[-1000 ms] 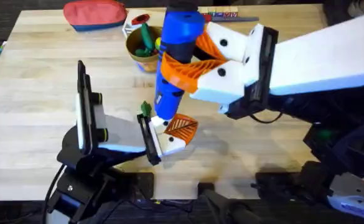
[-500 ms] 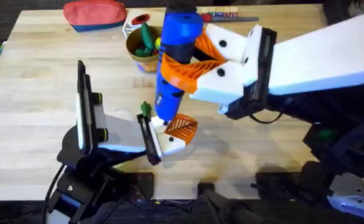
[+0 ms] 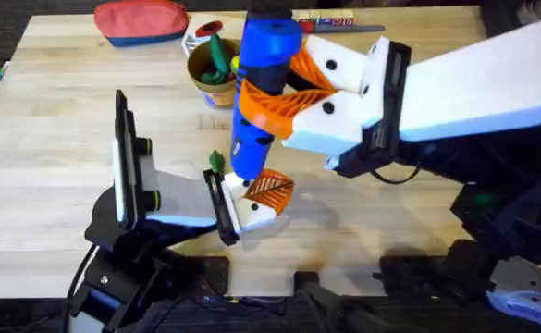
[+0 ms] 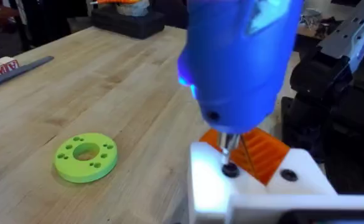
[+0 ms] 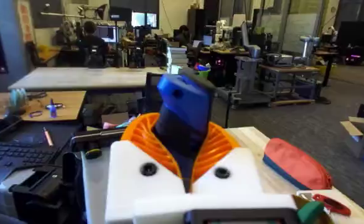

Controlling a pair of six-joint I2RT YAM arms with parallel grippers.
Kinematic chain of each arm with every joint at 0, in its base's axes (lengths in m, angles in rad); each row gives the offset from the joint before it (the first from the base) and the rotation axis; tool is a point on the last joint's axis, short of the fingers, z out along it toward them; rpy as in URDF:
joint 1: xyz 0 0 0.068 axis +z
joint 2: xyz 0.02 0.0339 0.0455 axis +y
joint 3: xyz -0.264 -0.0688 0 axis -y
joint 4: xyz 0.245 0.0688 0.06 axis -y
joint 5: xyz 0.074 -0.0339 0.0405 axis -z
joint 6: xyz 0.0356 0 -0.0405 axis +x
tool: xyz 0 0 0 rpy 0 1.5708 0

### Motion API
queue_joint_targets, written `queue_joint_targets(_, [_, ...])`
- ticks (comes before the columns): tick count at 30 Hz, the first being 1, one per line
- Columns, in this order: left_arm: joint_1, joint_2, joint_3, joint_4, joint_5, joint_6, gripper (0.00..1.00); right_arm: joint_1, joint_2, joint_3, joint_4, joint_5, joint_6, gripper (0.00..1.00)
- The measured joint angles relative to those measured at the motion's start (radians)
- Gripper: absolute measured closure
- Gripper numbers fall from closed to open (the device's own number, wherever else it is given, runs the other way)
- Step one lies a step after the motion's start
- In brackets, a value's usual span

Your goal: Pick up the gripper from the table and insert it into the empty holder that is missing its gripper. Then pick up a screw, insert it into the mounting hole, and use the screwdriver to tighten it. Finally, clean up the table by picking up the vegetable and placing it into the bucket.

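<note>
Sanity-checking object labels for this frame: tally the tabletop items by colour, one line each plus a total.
Blue: 1, screwdriver
Orange: 1, ribbed gripper in the white holder
White: 1, holder
Lime green: 1, round disc
Dark green: 1, vegetable beside the holder
Red: 1, pouch
Brown-orange: 1, bucket
Total: 7

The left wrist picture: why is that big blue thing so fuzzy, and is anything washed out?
In the left wrist view the screwdriver sits close to the lens, so it blurs, while the green disc stays sharp; the white holder glares bright. In the overhead view the right pincer looks soft too.
</note>
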Motion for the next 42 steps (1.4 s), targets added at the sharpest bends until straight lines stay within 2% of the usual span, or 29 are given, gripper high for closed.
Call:
queue_joint_targets(20, [0.000,0.000,0.000,0.000,-0.004,0.000,0.987,0.000,-0.002,0.000,-0.026,0.000,0.004,0.995])
queue_joint_targets(29, [0.000,0.000,0.000,0.000,-0.008,0.000,0.987,0.000,-0.046,0.000,-0.023,0.000,0.004,0.995])
queue_joint_targets(42, [0.000,0.000,0.000,0.001,-0.008,0.000,0.987,0.000,-0.018,0.000,-0.023,0.000,0.026,0.995])
